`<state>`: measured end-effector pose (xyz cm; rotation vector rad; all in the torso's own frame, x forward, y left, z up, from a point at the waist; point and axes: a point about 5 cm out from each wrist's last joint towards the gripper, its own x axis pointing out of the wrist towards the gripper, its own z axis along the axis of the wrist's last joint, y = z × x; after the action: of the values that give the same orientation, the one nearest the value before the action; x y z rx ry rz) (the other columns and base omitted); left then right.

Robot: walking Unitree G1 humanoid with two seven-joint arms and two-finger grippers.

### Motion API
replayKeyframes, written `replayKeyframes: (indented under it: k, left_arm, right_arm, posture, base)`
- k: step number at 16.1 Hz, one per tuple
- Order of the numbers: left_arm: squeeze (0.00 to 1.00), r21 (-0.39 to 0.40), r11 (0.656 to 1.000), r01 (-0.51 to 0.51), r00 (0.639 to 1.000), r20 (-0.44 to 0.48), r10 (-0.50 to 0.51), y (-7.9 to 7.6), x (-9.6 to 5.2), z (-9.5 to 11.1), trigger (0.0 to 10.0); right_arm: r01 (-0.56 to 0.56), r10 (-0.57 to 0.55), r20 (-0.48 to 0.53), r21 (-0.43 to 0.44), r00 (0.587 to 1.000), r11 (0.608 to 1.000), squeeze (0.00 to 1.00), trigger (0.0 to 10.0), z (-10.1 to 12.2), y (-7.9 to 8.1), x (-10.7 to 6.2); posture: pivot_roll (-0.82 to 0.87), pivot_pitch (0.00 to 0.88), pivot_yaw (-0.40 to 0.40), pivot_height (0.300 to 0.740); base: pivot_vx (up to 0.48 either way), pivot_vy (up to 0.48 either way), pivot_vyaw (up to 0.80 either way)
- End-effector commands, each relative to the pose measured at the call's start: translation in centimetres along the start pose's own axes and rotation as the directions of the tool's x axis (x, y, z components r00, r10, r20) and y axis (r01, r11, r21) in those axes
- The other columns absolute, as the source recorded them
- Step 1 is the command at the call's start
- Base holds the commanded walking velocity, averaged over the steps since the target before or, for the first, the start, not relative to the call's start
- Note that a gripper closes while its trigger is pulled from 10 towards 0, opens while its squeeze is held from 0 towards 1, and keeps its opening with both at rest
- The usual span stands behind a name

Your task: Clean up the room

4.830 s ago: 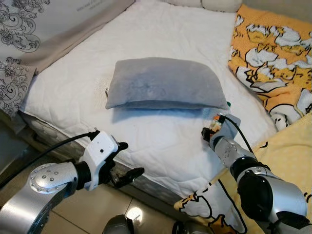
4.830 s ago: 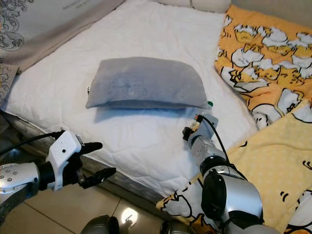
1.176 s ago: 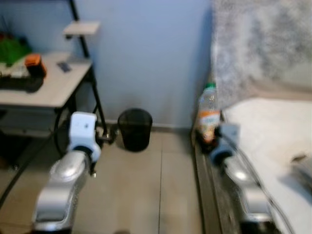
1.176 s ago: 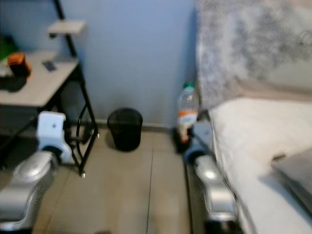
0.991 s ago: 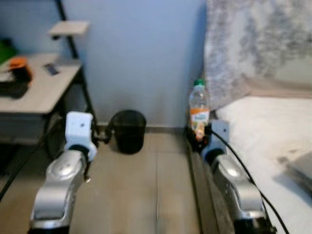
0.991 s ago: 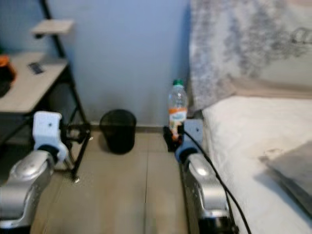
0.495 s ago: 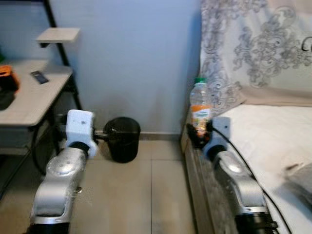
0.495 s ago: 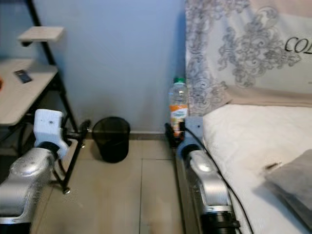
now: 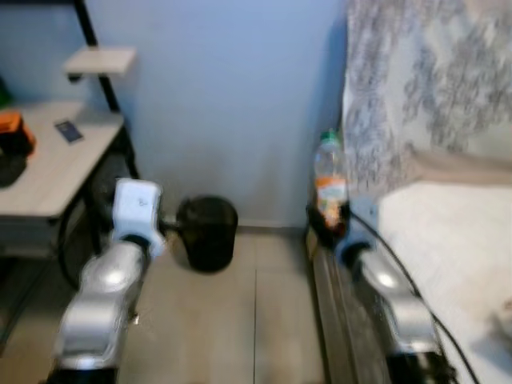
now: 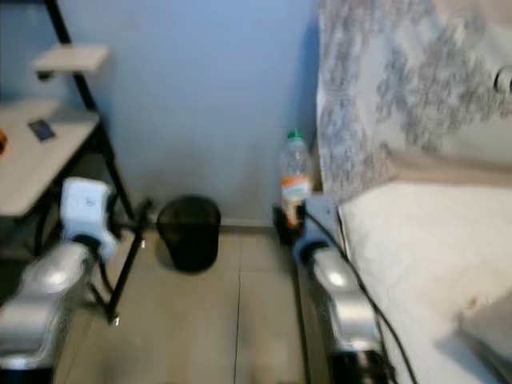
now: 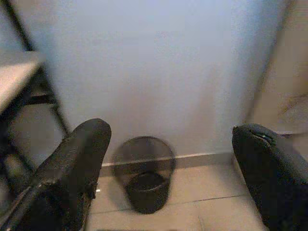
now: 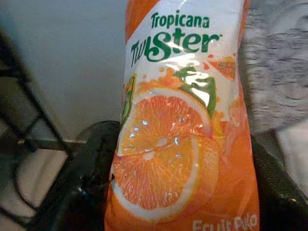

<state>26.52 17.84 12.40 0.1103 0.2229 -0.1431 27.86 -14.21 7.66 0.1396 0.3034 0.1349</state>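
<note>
My right gripper (image 9: pixel 326 224) is shut on a plastic bottle (image 9: pixel 330 181) with a green cap and an orange label, held upright beside the bed (image 9: pixel 448 256). The right wrist view shows the bottle's orange label (image 12: pixel 178 120) close up between the two black fingers (image 12: pixel 91 168). A black mesh wastebasket (image 9: pixel 208 232) stands on the floor against the blue wall, ahead and left of the bottle. My left gripper (image 11: pixel 168 178) is open, pointed at the wastebasket (image 11: pixel 147 180), with nothing between its fingers (image 11: pixel 72 168). The left arm (image 9: pixel 112 288) reaches forward on the left.
A light wooden desk (image 9: pixel 48 172) on black metal legs stands at the left, with a small shelf (image 9: pixel 100 60) above it and an orange object (image 9: pixel 12 132) on top. A patterned grey headboard cloth (image 9: pixel 424 88) hangs at the right. Tiled floor (image 9: pixel 256 320) lies between desk and bed.
The camera has swung from the bed with the grey pillow to the wall corner. The bottle stays in my right gripper. In the last half second the view shifted slightly and blurred.
</note>
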Motion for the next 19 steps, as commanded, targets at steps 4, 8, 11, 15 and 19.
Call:
replayKeyframes:
  k: [4, 8, 11, 15, 19]
  left_arm:
    - [0.00, 0.018, 1.000, -0.014, 1.000, 0.014, 0.014, 0.69, -0.08, 0.38, 10.0]
    - [0.00, 0.023, 1.000, -0.012, 1.000, 0.015, 0.012, 0.75, -0.05, 0.43, 10.0]
    - [0.00, 0.031, 0.999, -0.011, 1.000, 0.016, 0.010, 0.87, -0.06, 0.50, 10.0]
    - [0.00, 0.033, 0.999, -0.008, 1.000, 0.015, 0.008, 0.87, -0.07, 0.51, 10.0]
    - [0.00, 0.034, 0.999, -0.005, 1.000, 0.015, 0.004, 0.89, 0.00, 0.56, 10.0]
  right_arm:
    - [-0.002, 0.002, 0.020, 0.001, 1.000, 1.000, 0.00, 10.0, 0.48, 0.36, 0.23]
    - [0.002, -0.002, 0.017, 0.010, 1.000, 1.000, 0.00, 10.0, 0.42, 0.32, 0.28]
    - [0.000, 0.000, 0.011, 0.018, 1.000, 1.000, 0.00, 10.0, 0.23, 0.33, 0.29]
    - [-0.008, 0.008, 0.010, 0.021, 1.000, 1.000, 0.00, 10.0, 0.25, 0.36, 0.29]
    - [-0.013, 0.013, 0.009, 0.016, 1.000, 1.000, 0.00, 10.0, 0.27, 0.39, 0.34]
  posture:
    - [0.00, 0.000, -0.025, 0.740]
    - [0.01, 0.000, -0.024, 0.740]
    - [0.01, 0.000, -0.028, 0.740]
    - [0.02, 0.000, -0.027, 0.740]
    - [0.02, 0.000, -0.026, 0.740]
  base:
    - [0.320, 0.000, 0.00]
    - [0.318, 0.000, 0.00]
    - [0.319, 0.000, 0.00]
    - [0.319, 0.000, 0.00]
    - [0.315, 0.000, 0.00]
